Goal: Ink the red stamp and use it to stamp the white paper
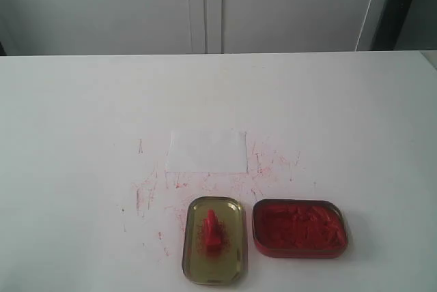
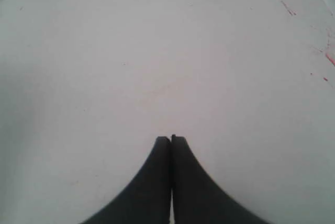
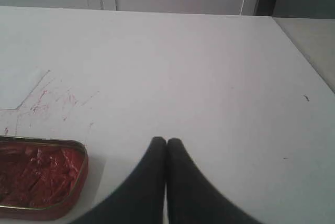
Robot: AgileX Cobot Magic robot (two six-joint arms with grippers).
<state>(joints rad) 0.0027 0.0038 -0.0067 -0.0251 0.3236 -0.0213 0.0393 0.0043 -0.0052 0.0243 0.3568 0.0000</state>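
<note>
Stamp resting in the lid, both grippers closed and empty.
From the exterior view, the red stamp (image 1: 212, 230) stands in the yellowish tin lid (image 1: 205, 269) at the near edge of the table (image 1: 68, 135), the red ink tin (image 1: 300, 250) just to its right, and the white paper (image 1: 206, 150) lies farther back among red smudges. In the left wrist view, the left gripper (image 2: 170, 139) has its jaws pressed together over bare table. In the right wrist view, the right gripper (image 3: 166, 141) is likewise closed on nothing, near the ink tin.
</note>
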